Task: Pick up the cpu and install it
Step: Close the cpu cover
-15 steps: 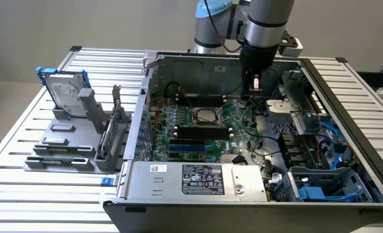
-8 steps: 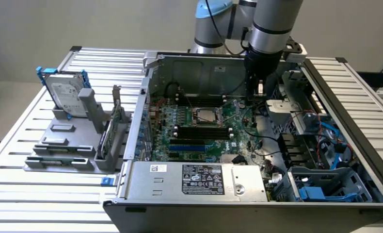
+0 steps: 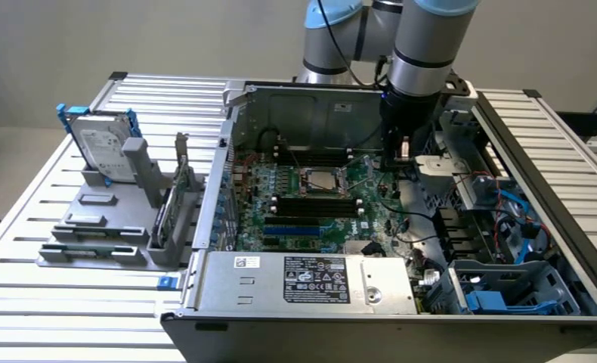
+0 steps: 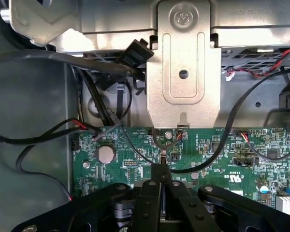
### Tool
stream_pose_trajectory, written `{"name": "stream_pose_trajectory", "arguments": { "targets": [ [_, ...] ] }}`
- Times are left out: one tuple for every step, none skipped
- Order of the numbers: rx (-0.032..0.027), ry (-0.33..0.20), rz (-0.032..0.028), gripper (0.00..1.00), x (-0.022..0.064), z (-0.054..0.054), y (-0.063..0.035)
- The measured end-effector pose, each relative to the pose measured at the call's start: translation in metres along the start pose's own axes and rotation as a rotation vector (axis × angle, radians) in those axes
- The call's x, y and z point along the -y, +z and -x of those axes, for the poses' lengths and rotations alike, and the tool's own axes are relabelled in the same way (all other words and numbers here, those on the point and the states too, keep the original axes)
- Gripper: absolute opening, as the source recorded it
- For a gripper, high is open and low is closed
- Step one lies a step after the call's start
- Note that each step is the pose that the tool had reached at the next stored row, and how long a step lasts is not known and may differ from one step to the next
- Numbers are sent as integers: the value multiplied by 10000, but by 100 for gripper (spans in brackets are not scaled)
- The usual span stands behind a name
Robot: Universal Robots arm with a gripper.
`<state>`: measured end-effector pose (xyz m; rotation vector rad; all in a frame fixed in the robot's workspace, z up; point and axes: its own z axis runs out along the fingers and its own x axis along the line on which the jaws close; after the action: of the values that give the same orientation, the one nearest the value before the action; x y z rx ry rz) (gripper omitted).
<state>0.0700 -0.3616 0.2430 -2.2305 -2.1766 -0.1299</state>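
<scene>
Cpu (image 3: 320, 180): the dull silver square; as far as you can tell, it lies flat in the socket on the green motherboard (image 3: 365, 207), inside the open computer case (image 3: 309, 113).
Gripper (image 4: 162, 169): you see the fingers pressed fully together, gripping nothing.
Gripper position: it hangs over the motherboard's edge, to the exterior view's right of the cpu and apart from it.

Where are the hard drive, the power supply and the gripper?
hard drive (image 3: 101, 145), exterior view, on its silver labelled face.
power supply (image 3: 307, 280), exterior view, on its black label.
gripper (image 4: 161, 168), wrist view, where its shut fingertips meet.
</scene>
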Motion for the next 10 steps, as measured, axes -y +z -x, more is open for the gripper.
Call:
{"name": "stream_pose_trajectory", "arguments": {
  "targets": [
    [0, 4, -52, 11, 1, 0, 4],
    [3, 8, -109, 11, 2, 1, 7],
    [2, 12, -164, 11, 3, 1, 10],
    [-8, 17, -216, 11, 4, 1, 12],
    [-28, 20, -260, 11, 5, 1, 13],
    [-72, 24, -291, 11, 5, 1, 14],
    [-138, 25, -315, 11, 5, 0, 15],
    [-217, 20, -337, 11, 5, -1, 16],
    [-304, 15, -354, 11, 5, -3, 17],
    [-369, 15, -366, 11, 5, -2, 19]
  ]
}}
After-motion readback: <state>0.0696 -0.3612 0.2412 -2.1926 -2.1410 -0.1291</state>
